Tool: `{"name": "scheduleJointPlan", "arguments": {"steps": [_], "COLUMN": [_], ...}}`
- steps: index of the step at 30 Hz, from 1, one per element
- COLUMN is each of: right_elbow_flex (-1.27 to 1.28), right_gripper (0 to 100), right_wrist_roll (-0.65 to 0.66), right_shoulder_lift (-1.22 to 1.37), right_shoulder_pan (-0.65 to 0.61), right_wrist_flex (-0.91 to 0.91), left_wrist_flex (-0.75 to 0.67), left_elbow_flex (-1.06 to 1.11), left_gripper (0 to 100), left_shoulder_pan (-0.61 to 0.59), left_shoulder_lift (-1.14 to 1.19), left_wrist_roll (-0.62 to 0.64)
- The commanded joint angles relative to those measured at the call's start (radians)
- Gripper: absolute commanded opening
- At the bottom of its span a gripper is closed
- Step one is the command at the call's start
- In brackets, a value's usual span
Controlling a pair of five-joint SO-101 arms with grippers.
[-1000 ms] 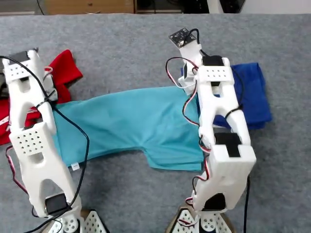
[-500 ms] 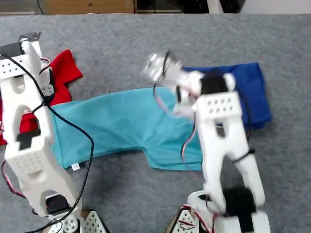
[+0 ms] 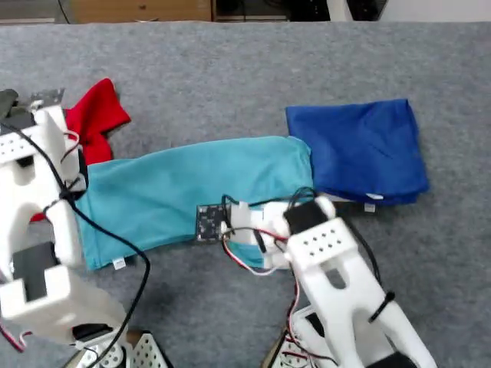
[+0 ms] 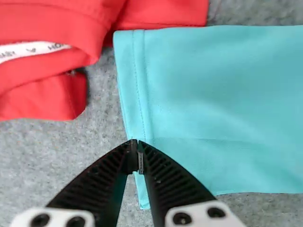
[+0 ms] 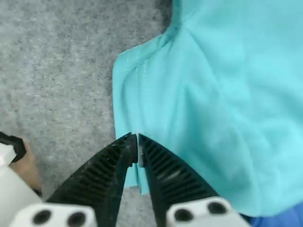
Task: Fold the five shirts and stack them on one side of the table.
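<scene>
A teal shirt [image 3: 192, 184] lies stretched across the middle of the grey table [image 3: 230, 69]. Its hem [image 4: 130, 85] runs beside a crumpled red shirt [image 3: 96, 119] at the left. My left gripper [image 4: 137, 147] is shut with its tips just above that teal hem, next to the red shirt [image 4: 47, 56]. My right gripper [image 5: 137, 139] is just starting to open above a rumpled edge of the teal shirt [image 5: 213, 94] at its near side, under the right arm [image 3: 322, 245]. A folded blue shirt [image 3: 360, 149] rests at the right, touching the teal one.
The left arm [image 3: 34, 207] stands over the table's left edge and covers part of the red shirt. Bare grey cloth stretches along the far side and in the near right corner [image 3: 445, 253]. The blue shirt [image 5: 284, 220] shows to the right of the teal one.
The right arm swung from the far side by the blue shirt back to the teal shirt's near edge, uncovering the blue shirt. The left arm drew back. The teal shirt looks unchanged.
</scene>
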Motion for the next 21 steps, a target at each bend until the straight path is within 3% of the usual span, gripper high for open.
{"name": "scheduleJointPlan", "arguments": {"steps": [1, 8, 17, 21], "right_elbow_flex": [0.074, 0.151, 0.308, 0.321], "right_gripper": [13.4, 14.7, 14.7, 14.5], "right_wrist_roll": [0.011, 0.014, 0.011, 0.011], "right_shoulder_lift": [-0.03, -0.035, -0.028, -0.028], "right_shoulder_pan": [-0.031, -0.084, -0.082, -0.081], "right_wrist_flex": [-0.068, -0.057, -0.318, -0.341], "left_wrist_flex": [-0.063, -0.083, -0.08, -0.078], "left_elbow_flex": [0.094, 0.135, 0.137, 0.137], "left_gripper": [2, 2, 2, 2], "left_shoulder_pan": [-0.008, -0.012, -0.012, -0.012], "left_shoulder_lift": [-0.101, -0.127, -0.127, -0.127], "left_wrist_roll": [-0.006, 0.0, 0.002, 0.002]}}
